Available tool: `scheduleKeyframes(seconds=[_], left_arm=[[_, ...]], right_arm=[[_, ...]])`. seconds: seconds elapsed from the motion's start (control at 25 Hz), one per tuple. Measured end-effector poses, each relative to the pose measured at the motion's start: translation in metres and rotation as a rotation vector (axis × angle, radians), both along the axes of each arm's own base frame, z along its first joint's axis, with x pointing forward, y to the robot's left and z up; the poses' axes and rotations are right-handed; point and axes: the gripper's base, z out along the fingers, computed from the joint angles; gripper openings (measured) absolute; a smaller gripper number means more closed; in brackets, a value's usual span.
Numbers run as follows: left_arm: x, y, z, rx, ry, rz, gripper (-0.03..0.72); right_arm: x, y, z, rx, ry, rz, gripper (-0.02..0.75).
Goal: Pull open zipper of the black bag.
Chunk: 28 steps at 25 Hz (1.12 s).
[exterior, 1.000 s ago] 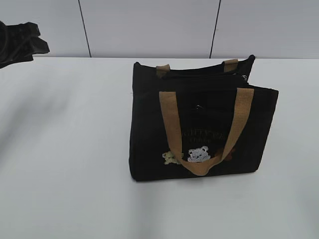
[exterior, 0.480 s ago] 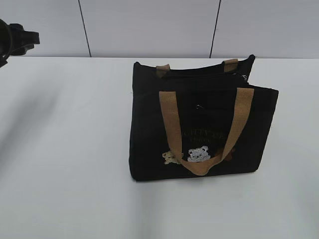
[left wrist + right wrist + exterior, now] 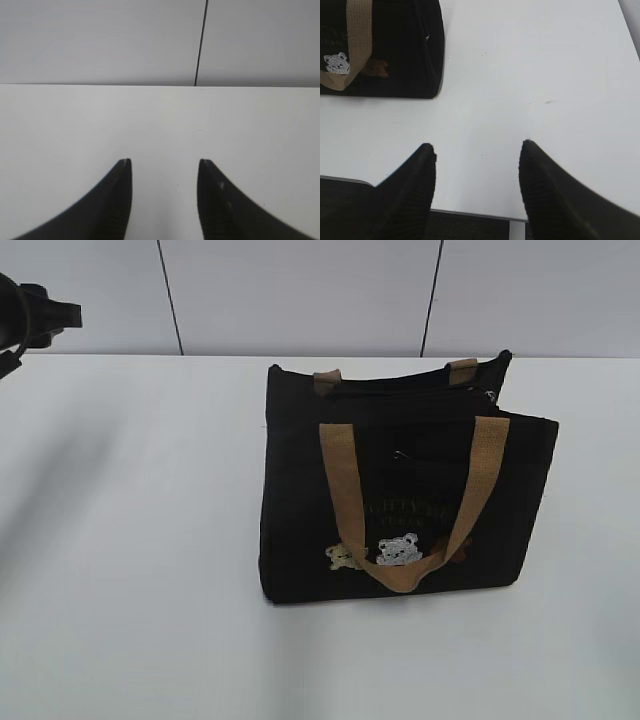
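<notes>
Since a second ago the left arm (image 3: 30,320) has pulled back toward the far left corner of the exterior view, so that only a dark stub of it shows at the edge; the bag (image 3: 400,490) has not shifted at all.

The bag stands upright on the white table (image 3: 130,540), a little right of centre, well apart from both grippers. Its near tan handle (image 3: 400,510) hangs down over the front face, looping past the bear patches (image 3: 398,550) and the faint green lettering. The far handle (image 3: 328,380) lies low at the back edge. The zipper (image 3: 400,392) runs as a dark line along the top between the two handles; whether it is closed cannot be made out, and the pull is too small to pick out with certainty.

The left gripper (image 3: 162,172) has its jaws parted about halfway, with nothing between them but bare table, facing the grey wall (image 3: 100,40). The right gripper (image 3: 477,155) also stands partly open and empty, over the near table edge, with the bag's right end at the far left of its view.
</notes>
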Motion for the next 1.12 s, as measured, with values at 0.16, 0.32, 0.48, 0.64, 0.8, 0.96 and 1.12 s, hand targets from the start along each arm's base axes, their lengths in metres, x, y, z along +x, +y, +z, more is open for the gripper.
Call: scheduleKeyframes(seconds=[0.16, 0.32, 0.48, 0.64, 0.8, 0.96, 1.12], left_arm=[[0.000, 0.003, -0.001, -0.008, 0.008, -0.006, 0.326], [-0.004, 0.016, 0.004, 0.032, 0.034, 0.035, 0.326], [-0.020, 0.020, 0.019, 0.070, 0.089, 0.051, 0.326], [-0.042, 0.020, 0.036, 0.035, 0.171, 0.050, 0.326], [-0.068, 0.020, 0.045, -0.008, 0.314, 0.047, 0.326], [-0.105, 0.023, 0.059, -0.026, 0.464, 0.063, 0.326], [-0.149, 0.029, 0.088, -0.025, 0.422, 0.068, 0.326]], right_arm=[[0.000, 0.000, 0.000, 0.000, 0.000, 0.000, 0.410], [0.000, 0.000, 0.000, 0.000, 0.000, 0.000, 0.410], [0.000, 0.000, 0.000, 0.000, 0.000, 0.000, 0.410], [0.000, 0.000, 0.000, 0.001, -0.001, 0.000, 0.410], [0.000, 0.000, 0.000, 0.001, -0.001, 0.000, 0.410], [0.000, 0.000, 0.000, 0.001, -0.001, 0.000, 0.410], [0.000, 0.000, 0.000, 0.001, -0.001, 0.000, 0.410]])
